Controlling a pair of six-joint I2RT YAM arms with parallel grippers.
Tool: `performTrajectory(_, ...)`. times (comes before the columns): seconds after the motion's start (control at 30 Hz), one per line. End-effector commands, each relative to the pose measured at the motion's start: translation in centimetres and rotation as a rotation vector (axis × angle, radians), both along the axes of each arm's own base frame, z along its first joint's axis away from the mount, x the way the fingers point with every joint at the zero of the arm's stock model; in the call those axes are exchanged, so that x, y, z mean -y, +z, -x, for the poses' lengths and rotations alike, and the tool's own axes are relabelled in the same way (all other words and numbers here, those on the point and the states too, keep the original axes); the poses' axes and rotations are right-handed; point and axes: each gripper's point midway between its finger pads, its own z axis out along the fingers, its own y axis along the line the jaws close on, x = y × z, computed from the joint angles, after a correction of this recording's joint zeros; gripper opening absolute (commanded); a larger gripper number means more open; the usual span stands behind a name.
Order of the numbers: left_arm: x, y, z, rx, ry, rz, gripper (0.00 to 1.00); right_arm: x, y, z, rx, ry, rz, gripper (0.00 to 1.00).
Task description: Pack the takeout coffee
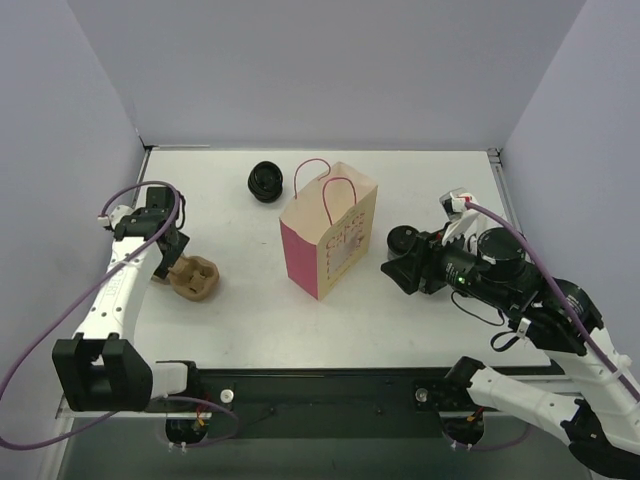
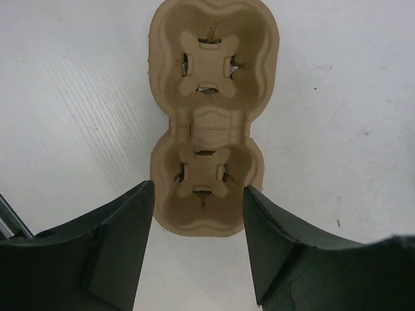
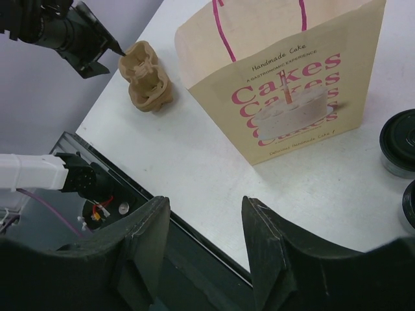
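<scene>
Left tool (image 2: pixel 198 188) is moving, spread above the pulp carrier (image 2: pixel 211 110), left of the pink bag (image 1: pixel 328 240); no grip is confirmed. Right tool (image 3: pixel 205 202) is open and empty. Coffee cups (image 3: pixel 397 139) are noted right of the bag, unpacked. Risk: the light carrier could be skidded or crushed if the jaws are closed off-centre.

White table (image 1: pixel 250 320) between pale lilac walls (image 1: pixel 330 70)

The cup carrier (image 2: pixel 207 123) is rough, matt brown moulded pulp. The table (image 2: pixel 78 97) is smooth, matt white. The bag (image 3: pixel 292 78) is smooth printed paper. The takeout coffee cups (image 3: pixel 403 137) have slightly glossy black plastic lids.
</scene>
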Motion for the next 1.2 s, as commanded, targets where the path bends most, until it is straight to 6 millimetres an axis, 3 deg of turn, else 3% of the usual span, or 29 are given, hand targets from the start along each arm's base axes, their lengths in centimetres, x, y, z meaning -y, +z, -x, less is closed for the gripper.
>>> performTrajectory(0.0, 0.1, -2.6, -1.5, -0.033, -0.043, 0.080, 0.63, -0.3, 1.3, -0.2, -0.014, -0.007, -0.006, 0.48)
performTrajectory(0.07, 0.2, -4.0, -1.8, -0.064, -0.068, 0.109, 0.62, -0.2, 1.2, -0.5, -0.010, -0.015, 0.016, 0.48)
performTrajectory(0.2, 0.5, -4.0, -3.6, -0.027, -0.130, 0.107, 0.62, -0.2, 1.0, -1.1, -0.013, -0.034, 0.048, 0.48)
performTrajectory(0.47, -0.2, -5.5, -4.3, -0.053, -0.098, 0.112, 0.59, -0.7, 0.2, -1.5, -0.029, -0.022, 0.080, 0.48)
performTrajectory(0.73, -1.0, -6.5, -4.2, -0.106, -0.044, 0.096, 0.57, -0.9, 1.7, -2.5, 0.015, -0.015, 0.117, 0.49)
performTrajectory(1.17, -1.8, -8.1, -3.4, -0.185, -0.023, 0.067, 0.56, -1.2, 1.2, -3.7, 0.038, -0.006, 0.188, 0.49)
